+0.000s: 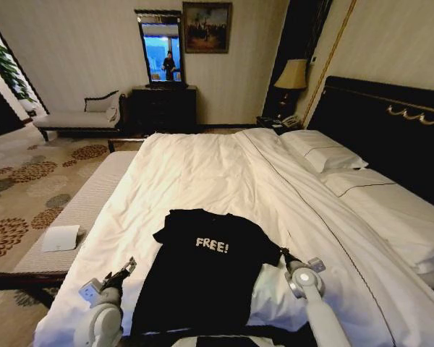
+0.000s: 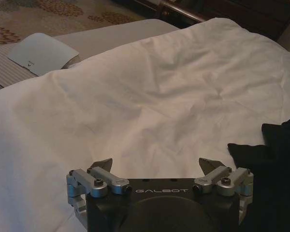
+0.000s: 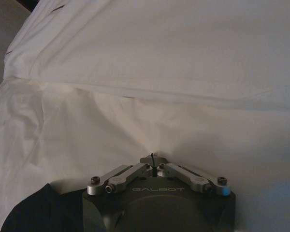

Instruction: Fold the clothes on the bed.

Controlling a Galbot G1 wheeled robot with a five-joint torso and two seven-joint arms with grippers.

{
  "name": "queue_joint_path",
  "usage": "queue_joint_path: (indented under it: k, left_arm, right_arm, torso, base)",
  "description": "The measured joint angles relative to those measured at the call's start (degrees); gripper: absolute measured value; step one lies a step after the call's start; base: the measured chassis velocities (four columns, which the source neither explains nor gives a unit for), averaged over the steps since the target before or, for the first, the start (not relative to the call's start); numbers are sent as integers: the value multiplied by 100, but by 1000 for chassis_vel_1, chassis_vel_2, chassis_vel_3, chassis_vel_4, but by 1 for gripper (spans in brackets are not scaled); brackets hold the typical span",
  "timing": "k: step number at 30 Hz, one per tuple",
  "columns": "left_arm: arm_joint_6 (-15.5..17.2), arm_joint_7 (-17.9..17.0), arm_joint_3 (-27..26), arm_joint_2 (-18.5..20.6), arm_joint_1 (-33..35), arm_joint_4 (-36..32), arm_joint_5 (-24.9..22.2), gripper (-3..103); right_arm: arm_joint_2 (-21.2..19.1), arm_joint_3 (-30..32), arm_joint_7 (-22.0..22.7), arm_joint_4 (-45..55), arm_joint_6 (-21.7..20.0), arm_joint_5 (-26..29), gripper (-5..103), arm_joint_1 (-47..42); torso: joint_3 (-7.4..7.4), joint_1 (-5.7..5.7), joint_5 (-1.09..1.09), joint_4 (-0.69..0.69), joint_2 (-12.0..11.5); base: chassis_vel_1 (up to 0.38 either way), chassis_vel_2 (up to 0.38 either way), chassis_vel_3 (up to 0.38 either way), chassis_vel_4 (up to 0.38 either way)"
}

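Now | black T-shirt [image 1: 202, 271] lies lengthwise between grippers on bed [image 1: 224, 173] | left gripper [image 2: 155, 164] wide, beside left hem | right gripper [image 3: 154, 162] pinched closed on edge of right sleeve

Black T-shirt [image 1: 202, 271] laid out on the white bed [image 1: 202, 173].
It lies flat, front up, white "FREE!" lettering showing, sleeves spread, near the bed's near edge.

Matt black soft cloth makes the T-shirt [image 1: 202, 278], just beside the left gripper [image 2: 156, 165], whose links are brushed silvery metal on a matt black body; under it lies creased white cotton duvet [image 2: 150, 101]; beyond, a paper card [image 2: 41, 53]. The right gripper [image 3: 153, 162] has similar metal; the headboard [image 1: 390, 130] is glossy dark wood
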Motion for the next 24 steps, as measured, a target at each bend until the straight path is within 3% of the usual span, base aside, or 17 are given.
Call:
queue_joint_path:
  k: [13, 24]
  left_arm:
    - [-34, 29, -33, 60, -55, 68, -52, 100]
    - [-100, 103, -48, 70, 7, 100, -50, 100]
  right_arm:
    - [51, 351, -79, 329, 139, 217, 0, -23]
    - [22, 234, -364, -77, 282, -33, 0, 267]
  torso:
    - [0, 0, 0, 0, 0]
    - [0, 0, 0, 1, 0]
  base:
    - [0, 0, 0, 0]
    - [0, 0, 0, 0]
